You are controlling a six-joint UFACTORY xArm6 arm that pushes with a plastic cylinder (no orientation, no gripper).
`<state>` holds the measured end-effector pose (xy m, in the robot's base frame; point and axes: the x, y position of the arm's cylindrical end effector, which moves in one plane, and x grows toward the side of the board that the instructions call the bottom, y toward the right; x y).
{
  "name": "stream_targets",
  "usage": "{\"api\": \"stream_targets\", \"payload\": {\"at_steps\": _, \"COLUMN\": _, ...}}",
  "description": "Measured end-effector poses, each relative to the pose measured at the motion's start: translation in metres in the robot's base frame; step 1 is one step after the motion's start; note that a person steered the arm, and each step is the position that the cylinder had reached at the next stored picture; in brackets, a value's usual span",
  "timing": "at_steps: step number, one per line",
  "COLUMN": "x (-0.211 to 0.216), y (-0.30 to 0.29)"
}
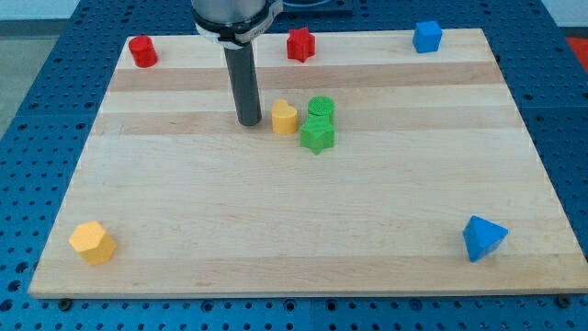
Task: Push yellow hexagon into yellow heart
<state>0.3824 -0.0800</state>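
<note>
A wooden board [303, 230] lies on a blue pegboard table [55, 55]. My tip [249, 122], a plain dark rod with nothing held, touches the board; the arm's upper part is cut off at the view's top. Just to its right stands the yellow heart [284, 118], then a green cylinder [321, 108] and a green star [317, 136], touching. The yellow hexagon [92, 243] sits well apart, toward the view's bottom left.
</note>
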Motion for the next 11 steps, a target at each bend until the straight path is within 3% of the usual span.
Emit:
{"api": "stream_targets", "payload": {"at_steps": 3, "x": 0.000, "y": -0.001}}
{"api": "stream_targets", "payload": {"at_steps": 4, "x": 0.011, "y": -0.068}}
{"api": "stream_targets", "payload": {"at_steps": 5, "x": 0.027, "y": -0.181}}
{"api": "stream_targets", "payload": {"at_steps": 6, "x": 0.035, "y": -0.223}}
{"api": "stream_targets", "payload": {"at_steps": 7, "x": 0.038, "y": -0.225}}
{"api": "stream_targets", "payload": {"at_steps": 9, "x": 0.172, "y": -0.225}}
{"api": "stream_targets", "payload": {"at_steps": 11, "x": 0.194, "y": -0.209}}
